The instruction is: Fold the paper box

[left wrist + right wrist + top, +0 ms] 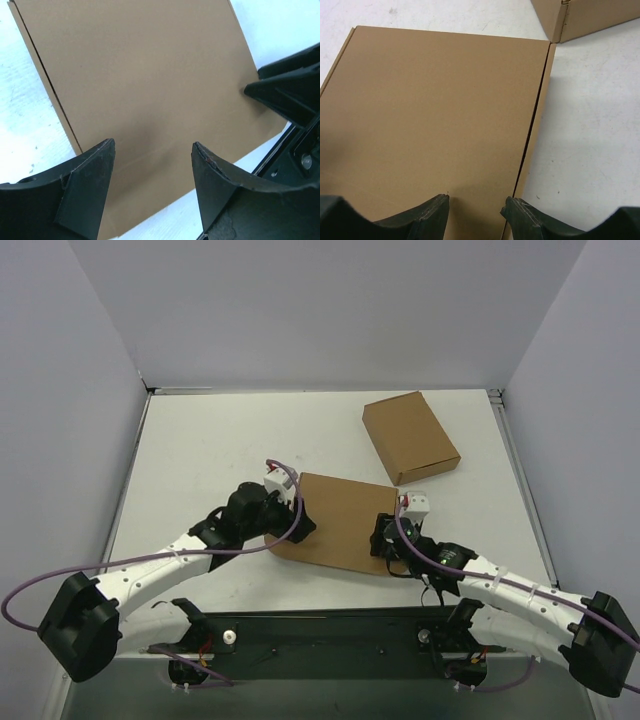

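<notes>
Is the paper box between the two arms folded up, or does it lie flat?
Largely folded up. The paper box shows one smooth brown panel in both wrist views, with side walls raised along its edges.

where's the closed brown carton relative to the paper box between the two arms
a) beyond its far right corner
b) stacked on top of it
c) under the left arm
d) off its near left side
A: the top view shows the closed carton lying past the far right corner of the paper box, not on it.

One paper box (pixel 340 522), one closed carton (pixel 410 437), two end effectors: left end effector (pixel 152 145) and right end effector (pixel 475 201).
</notes>
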Action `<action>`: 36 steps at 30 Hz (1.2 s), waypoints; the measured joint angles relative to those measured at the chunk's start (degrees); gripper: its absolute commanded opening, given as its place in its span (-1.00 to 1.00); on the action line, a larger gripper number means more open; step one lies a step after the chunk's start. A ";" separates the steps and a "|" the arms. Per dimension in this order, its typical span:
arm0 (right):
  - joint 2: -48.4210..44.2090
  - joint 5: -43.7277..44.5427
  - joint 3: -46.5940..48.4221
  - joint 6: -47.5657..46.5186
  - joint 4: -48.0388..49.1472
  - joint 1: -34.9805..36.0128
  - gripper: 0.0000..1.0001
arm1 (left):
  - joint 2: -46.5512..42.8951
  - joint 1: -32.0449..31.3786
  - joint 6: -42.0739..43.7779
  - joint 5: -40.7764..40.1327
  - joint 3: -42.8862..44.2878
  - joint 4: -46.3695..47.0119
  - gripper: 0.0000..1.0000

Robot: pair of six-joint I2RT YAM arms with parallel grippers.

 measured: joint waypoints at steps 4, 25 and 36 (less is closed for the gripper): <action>-1.99 -2.75 -0.11 -1.18 -0.92 -0.42 0.34 | -2.97 0.31 1.79 -0.11 1.57 -6.45 0.53; 15.50 4.85 15.63 -33.09 -8.11 21.88 0.79 | -7.32 17.49 14.32 3.41 11.08 -22.80 0.60; 25.59 10.82 19.39 -38.12 -9.29 26.45 0.79 | -7.50 17.90 15.61 4.48 10.21 -23.41 0.61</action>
